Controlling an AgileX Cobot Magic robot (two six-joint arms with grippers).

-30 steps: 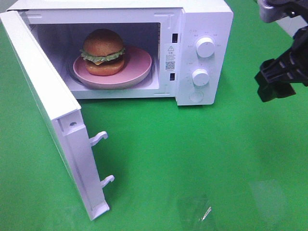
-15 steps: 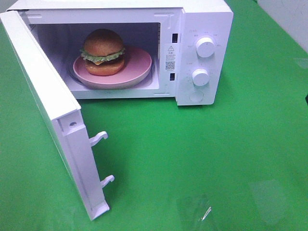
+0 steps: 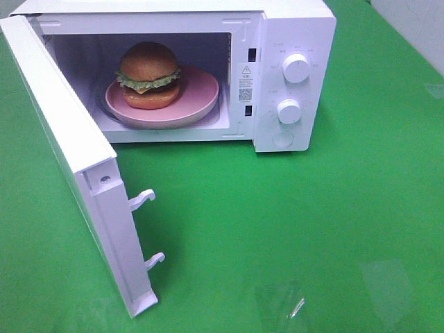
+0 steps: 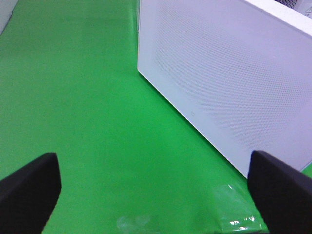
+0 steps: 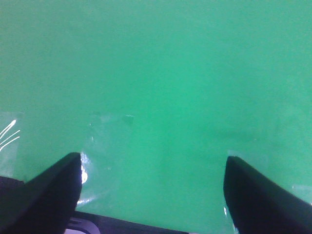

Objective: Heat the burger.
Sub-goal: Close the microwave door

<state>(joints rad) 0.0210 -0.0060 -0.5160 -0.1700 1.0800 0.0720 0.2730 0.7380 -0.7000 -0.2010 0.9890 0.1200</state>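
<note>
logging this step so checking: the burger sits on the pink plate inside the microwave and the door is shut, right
Not quite: the microwave door is swung wide open, not shut, as the exterior high view shows. The burger does sit on the pink plate inside the microwave.

The left gripper [image 4: 153,161] hovers with its two black fingers [image 4: 31,192] spread wide, one at each lower corner of its wrist camera's view, clasping nothing. The right gripper [image 5: 153,160] hangs in much the same pose, its dark fingers [image 5: 261,197] parted nearly as far. Their blunt, rounded tips point forward, and nothing is held between them.
</note>
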